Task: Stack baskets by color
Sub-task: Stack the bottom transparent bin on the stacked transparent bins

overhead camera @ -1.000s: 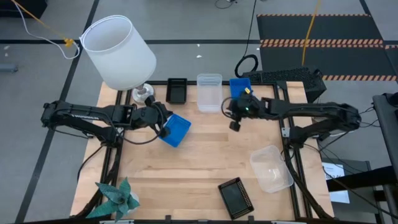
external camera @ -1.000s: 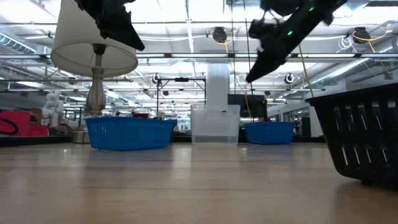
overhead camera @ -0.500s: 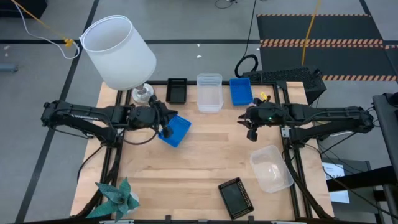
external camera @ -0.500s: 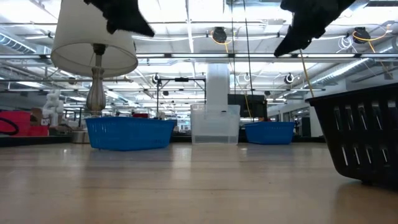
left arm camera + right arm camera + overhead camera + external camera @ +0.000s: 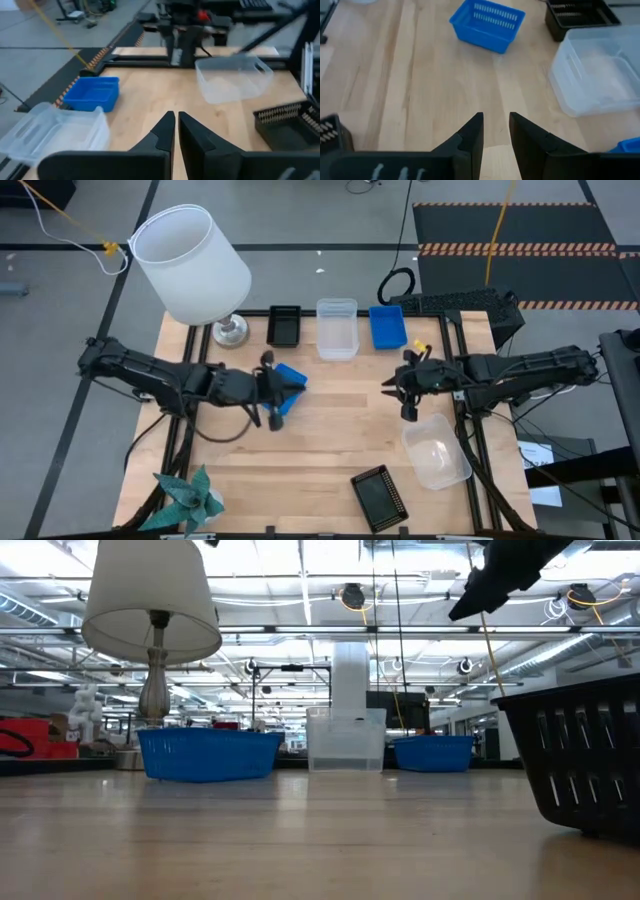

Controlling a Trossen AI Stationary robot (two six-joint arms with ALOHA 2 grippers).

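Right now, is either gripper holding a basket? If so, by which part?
Nothing is held. The left gripper is shut on nothing above the table; the right gripper has a narrow, empty gap between its fingers.

The left arm reaches in from its side, stretched high and nearly level, its tool (image 5: 275, 416) empty with both fingers (image 5: 167, 131) pressed almost together. The right arm reaches in opposite, wrist bent downward, its tool (image 5: 408, 410) empty, its fingers (image 5: 472, 131) parted by a narrow gap.
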